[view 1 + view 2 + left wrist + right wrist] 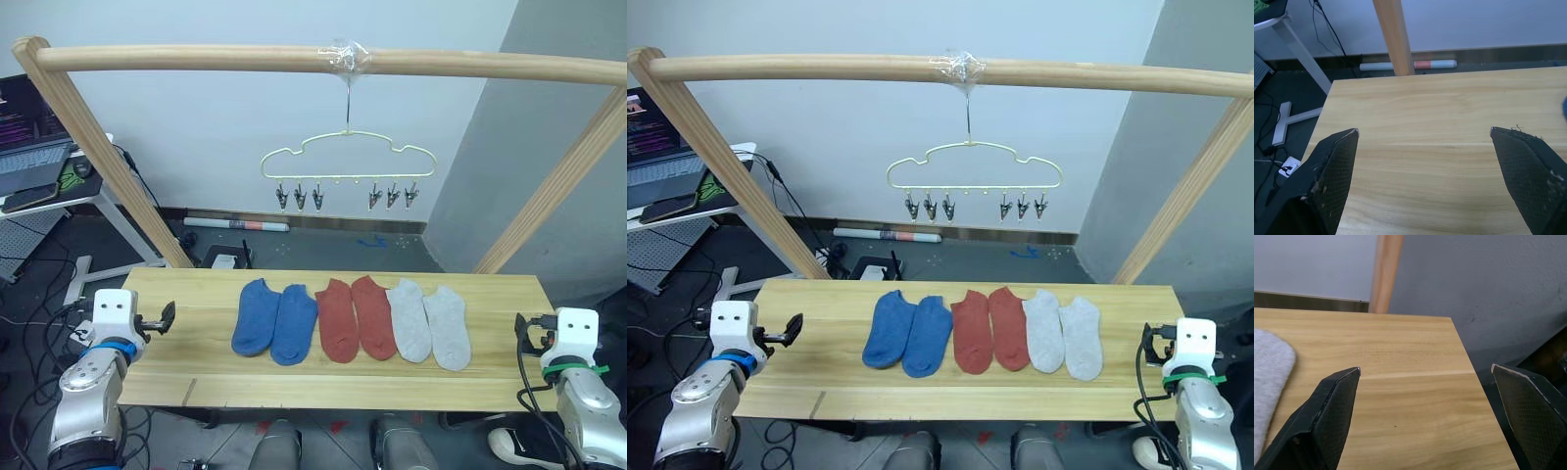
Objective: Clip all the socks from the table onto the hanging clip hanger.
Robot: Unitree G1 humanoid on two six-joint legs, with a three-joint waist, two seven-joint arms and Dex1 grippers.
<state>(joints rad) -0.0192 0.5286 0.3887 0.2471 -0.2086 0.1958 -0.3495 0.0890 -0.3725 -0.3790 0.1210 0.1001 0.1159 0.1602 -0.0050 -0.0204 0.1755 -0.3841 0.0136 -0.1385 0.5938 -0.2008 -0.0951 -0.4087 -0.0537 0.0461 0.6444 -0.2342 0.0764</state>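
Here, six short fabric ankle socks lie flat in a row on the long light-wood plank table — two blue, two rust-red, two light grey, neighbours touching or overlapping at their edges. The row sits between the two grippers, well apart from each. The left gripper hovers over the table's left end, fingers spread wide with nothing between them; the blue pair is nearest to it. The right gripper hovers at the table's right end, fingers likewise spread and empty; a grey sock lies just inward of it. Both forearms rise from below the near table edge.

Beyond the socks, the thin pale-yellow wire clip hanger hangs from a round wooden pole frame — six metal clips, all bare. A slanted frame post stands ahead of each gripper. A laptop sits on a side stand far to the left.
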